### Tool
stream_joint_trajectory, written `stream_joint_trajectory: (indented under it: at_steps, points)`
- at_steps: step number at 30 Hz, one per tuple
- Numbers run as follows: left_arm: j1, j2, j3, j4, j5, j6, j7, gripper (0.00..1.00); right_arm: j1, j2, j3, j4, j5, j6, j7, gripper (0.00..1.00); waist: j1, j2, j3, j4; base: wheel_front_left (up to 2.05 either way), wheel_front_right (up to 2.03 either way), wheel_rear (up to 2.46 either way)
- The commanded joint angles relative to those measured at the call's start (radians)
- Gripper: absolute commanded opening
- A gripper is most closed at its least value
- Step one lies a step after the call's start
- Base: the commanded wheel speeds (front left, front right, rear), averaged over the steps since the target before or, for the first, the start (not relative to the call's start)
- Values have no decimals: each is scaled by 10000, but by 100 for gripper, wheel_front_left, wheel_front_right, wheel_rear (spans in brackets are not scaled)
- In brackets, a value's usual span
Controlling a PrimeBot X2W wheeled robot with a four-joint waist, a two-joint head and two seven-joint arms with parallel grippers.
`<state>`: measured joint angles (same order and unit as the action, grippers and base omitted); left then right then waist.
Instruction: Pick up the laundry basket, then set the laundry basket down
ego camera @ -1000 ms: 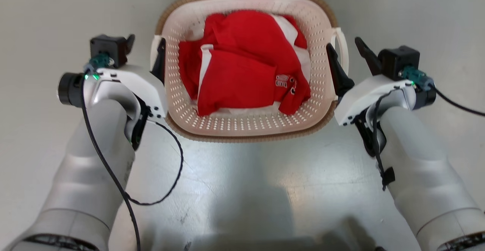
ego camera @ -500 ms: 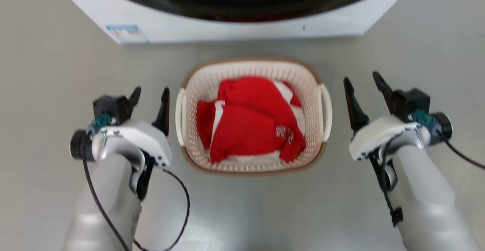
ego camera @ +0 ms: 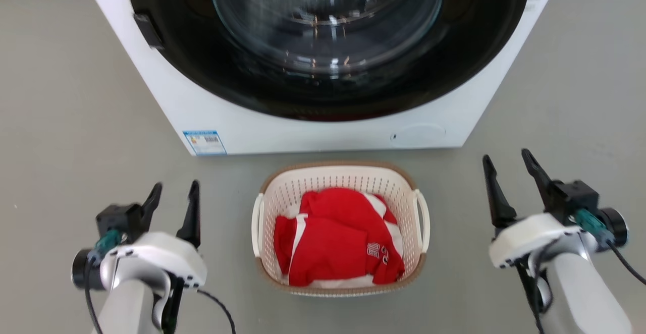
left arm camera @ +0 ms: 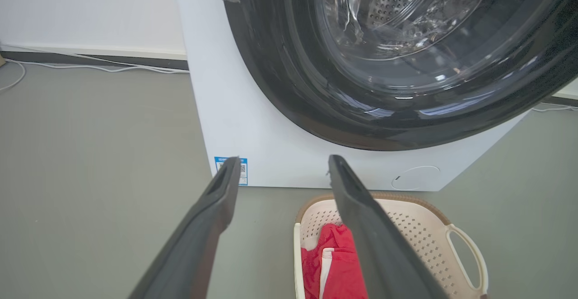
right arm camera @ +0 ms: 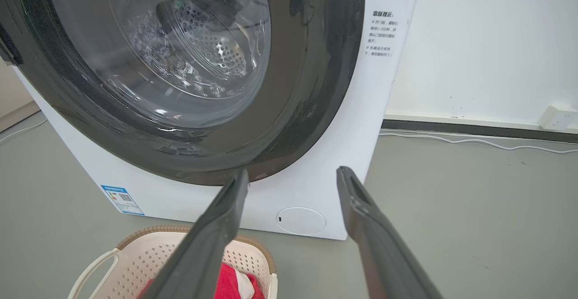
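The laundry basket rests on the grey floor just in front of the washing machine, cream-white and perforated, with a brown rim and a white loop handle on each side. A red and white garment lies in it. My left gripper is open, off to the left of the basket and apart from its left handle. My right gripper is open too, well right of the right handle. The left wrist view has the left gripper above the basket. In the right wrist view the right gripper has the basket below.
A white front-loading washing machine with a dark round glass door stands close behind the basket. White cables run along the wall base, and a wall socket sits at the right. Bare grey floor lies on both sides.
The head view has pulled back and up, bringing the washing machine into it. Both open grippers were at the basket's handles a second ago and now stand clear of them, out to the sides.
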<state>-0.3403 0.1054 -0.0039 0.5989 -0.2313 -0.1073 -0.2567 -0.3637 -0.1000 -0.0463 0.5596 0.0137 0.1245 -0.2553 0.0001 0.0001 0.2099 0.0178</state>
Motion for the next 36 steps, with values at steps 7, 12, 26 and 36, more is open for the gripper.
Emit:
stream_joint_trajectory:
  at_steps: [7,12,26,36]
  points:
    - [1248,69,942,-1226,108,-124,-51,100,1346,-273,-24,-1226,158,62,-65,100,0,-1,-1020,232,0,0,0]
    - [2348,-51,1341,-1833,124,-176,-51,100,2300,-237,-163,-1919,177,62,-65,100,0,-1,-1647,184,0,0,0]
    - [3855,-238,1763,-2950,313,-224,-51,100,3958,46,-460,-3041,180,62,-65,100,0,-1,-2331,-47,0,0,0]
    - [4101,-495,1471,-2242,-186,-175,212,0,4100,244,-698,-2292,720,-9,210,0,12,-1,-2332,-45,0,0,0]
